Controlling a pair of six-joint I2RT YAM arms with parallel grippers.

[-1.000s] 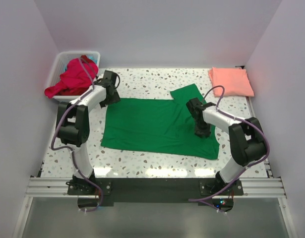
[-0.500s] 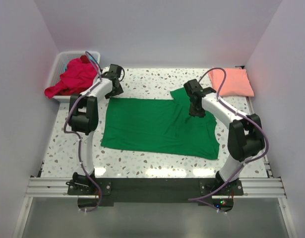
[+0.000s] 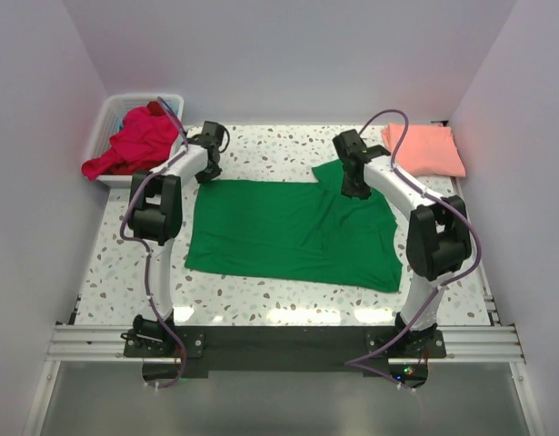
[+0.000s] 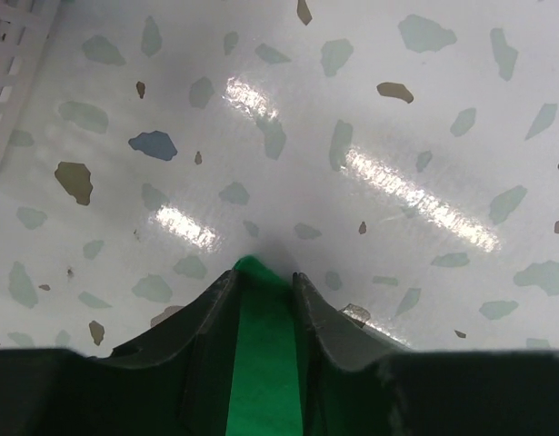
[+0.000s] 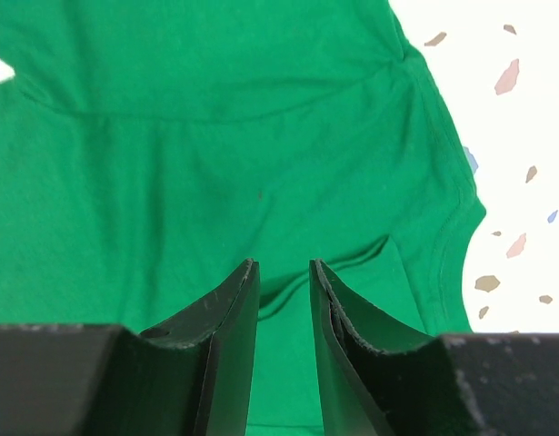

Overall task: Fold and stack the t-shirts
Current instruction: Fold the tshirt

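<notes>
The bright green t-shirt lies spread flat on the table's middle. My left gripper is at its far left corner. In the left wrist view the fingers stand a narrow gap apart, with the green corner lying between them. My right gripper is low over the far right sleeve. It is narrowly open above wrinkled green cloth. A folded salmon-pink t-shirt lies at the back right. Red and magenta t-shirts are piled in the basket.
The white plastic basket stands at the back left corner, its rim also in the left wrist view. Walls enclose the table on the left, back and right. Bare speckled tabletop runs between the two grippers at the back.
Both arms have reached away from me. The left gripper has come down at the shirt's far left corner and the right has moved from the shirt's right side up to the sleeve. The shirt has not moved.
</notes>
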